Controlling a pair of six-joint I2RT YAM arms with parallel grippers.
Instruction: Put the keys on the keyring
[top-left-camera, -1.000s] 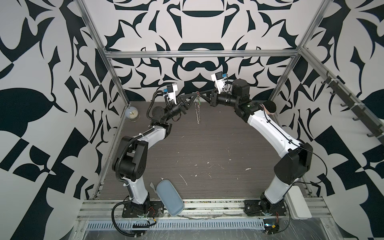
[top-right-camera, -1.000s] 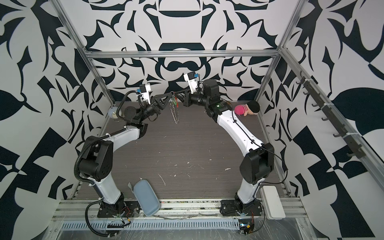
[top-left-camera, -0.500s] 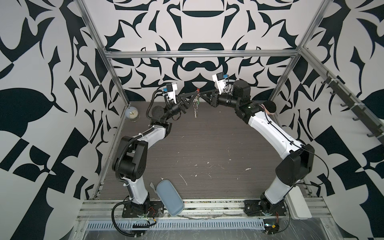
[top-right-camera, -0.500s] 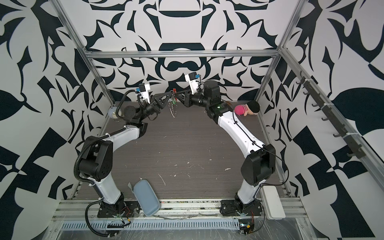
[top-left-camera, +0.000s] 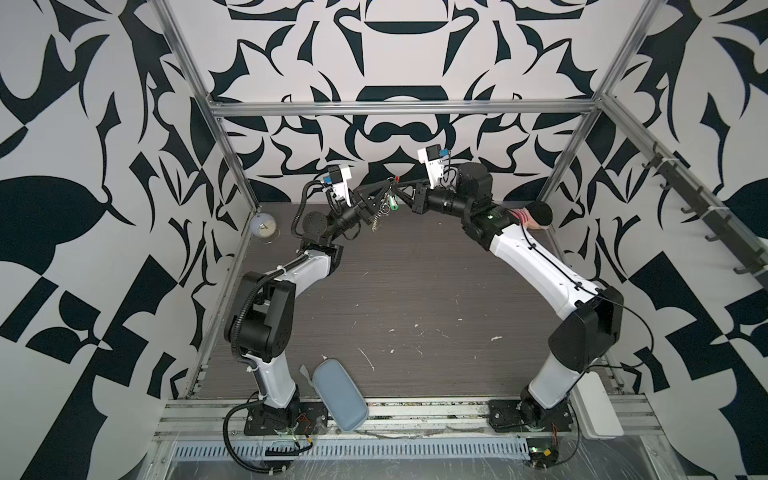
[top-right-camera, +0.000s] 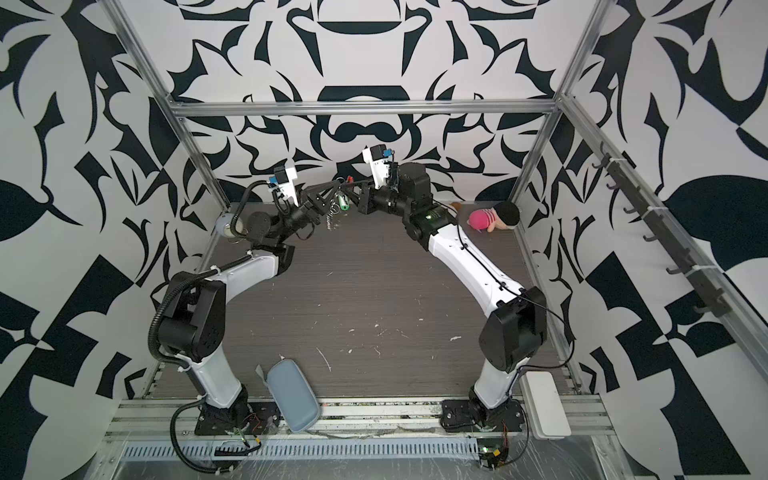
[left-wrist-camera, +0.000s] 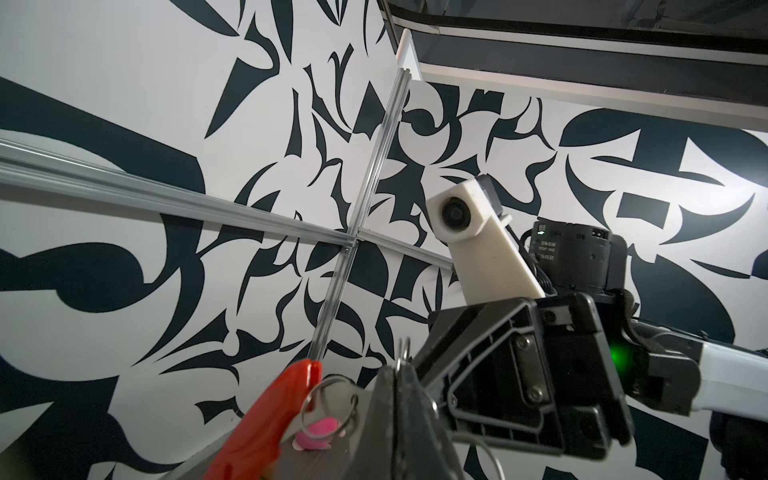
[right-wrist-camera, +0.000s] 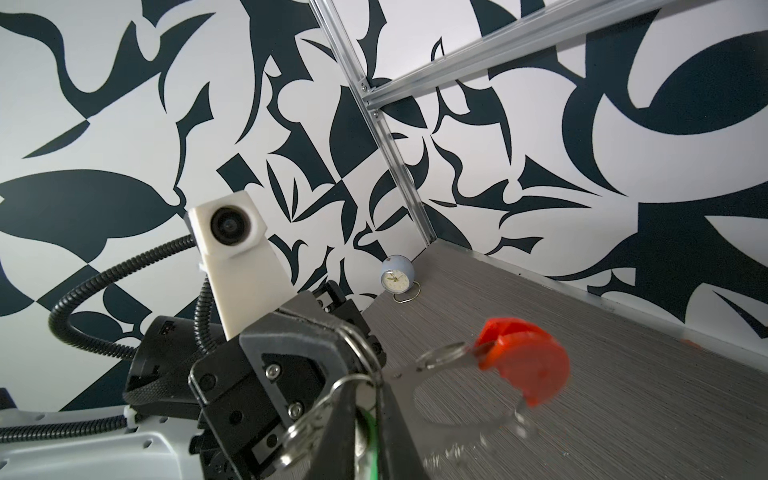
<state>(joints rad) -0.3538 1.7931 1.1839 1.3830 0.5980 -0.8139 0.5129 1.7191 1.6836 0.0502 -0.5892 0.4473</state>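
Clamped the left gripper tight on the thin metal wire of the keyring, up in the air over the far end of the table, with the red bar sticking out to one side. Pinched the keys, one small key with a green tag, in the right gripper, with a bit of green showing in the gap. Held both grippers tip to tip, with the keys just beside the keyring's loop. Left the string of little silver rings hanging down under the left gripper. Could not tell whether on the loop yet or not: too small and too blurry. Looked like the threading step, not finished. Could drop the keys onto the table by loosening the pinch too soon. Could twist the keyring in the left grip by pushing too hard on such a thin wire. Could snag on the hanging rings and miss the loop.
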